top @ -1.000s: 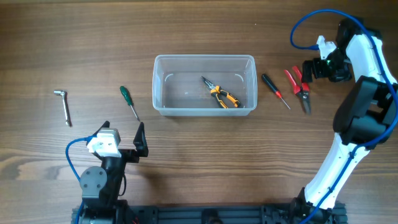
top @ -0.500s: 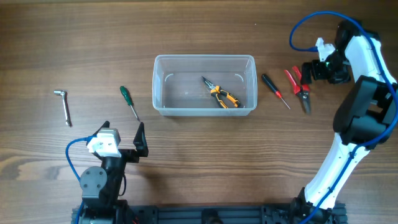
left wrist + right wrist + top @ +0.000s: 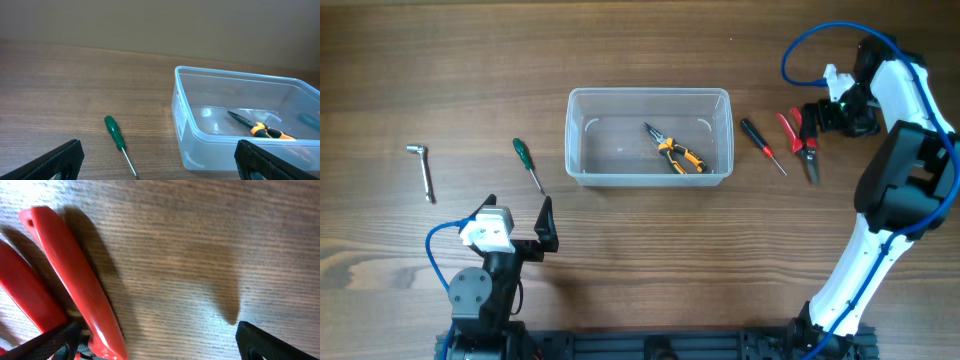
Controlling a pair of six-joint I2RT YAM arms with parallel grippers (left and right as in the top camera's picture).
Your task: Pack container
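The clear container [image 3: 649, 93] sits mid-table with orange-handled pliers [image 3: 676, 153] lying in it. My left gripper [image 3: 517, 213] is open near the front edge, pointing at a green screwdriver [image 3: 527, 163]. In the left wrist view the green screwdriver [image 3: 115, 133] and the container [image 3: 220, 150] lie ahead of the open left gripper [image 3: 160, 159]. My right gripper [image 3: 816, 112] hangs open low over the red-handled cutters [image 3: 808, 150]. Up close, one handle of the red-handled cutters [image 3: 75, 275] lies just inside the left finger of the right gripper [image 3: 157, 340].
A black-and-red screwdriver [image 3: 762, 145] lies between the container and the cutters. A bent metal key [image 3: 422, 169] rests at the far left. The right arm's blue cable [image 3: 800, 45] loops over the back right of the table.
My right gripper has crept slightly left and down toward the red cutters. The left arm and all the tools have not moved.
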